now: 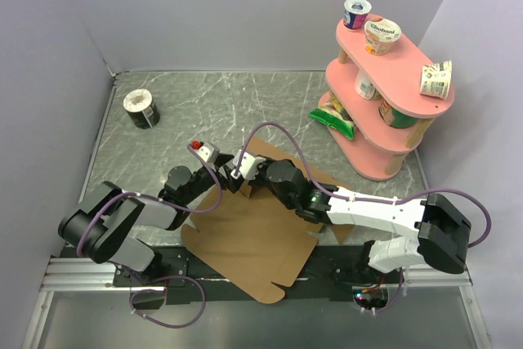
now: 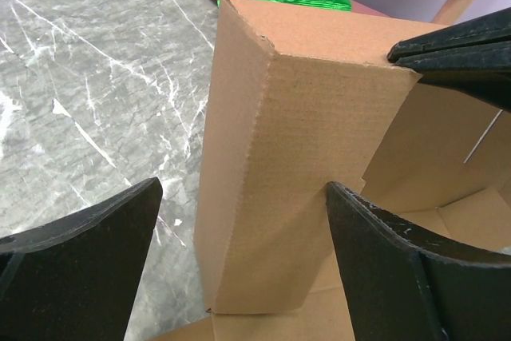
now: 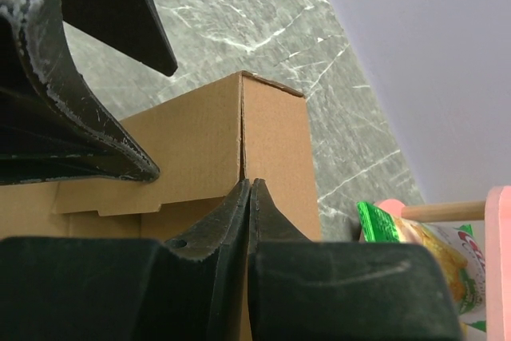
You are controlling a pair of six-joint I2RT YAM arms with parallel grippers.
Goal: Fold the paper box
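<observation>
Lying at the middle of the table's [image 1: 204, 96] near edge and partly overhanging it, the paper box [image 1: 253, 243] has one wall standing upright. The right gripper [image 3: 247, 193] is clenched on that wall's top edge. The left gripper [image 2: 243, 189] straddles the wall, jaws spread, gripping nothing. If the thin pinch slips, the wall could spring flat; a hard pull might drag the sheet off the edge

Right of the right claw [image 3: 248, 185], a green snack bag [image 3: 382, 225] lies on a pink shelf [image 3: 499, 229] holding yogurt cups [image 1: 382, 36]. Far left, a dark roll [image 1: 141, 109] stands on the worktop [image 1: 204, 96].
</observation>
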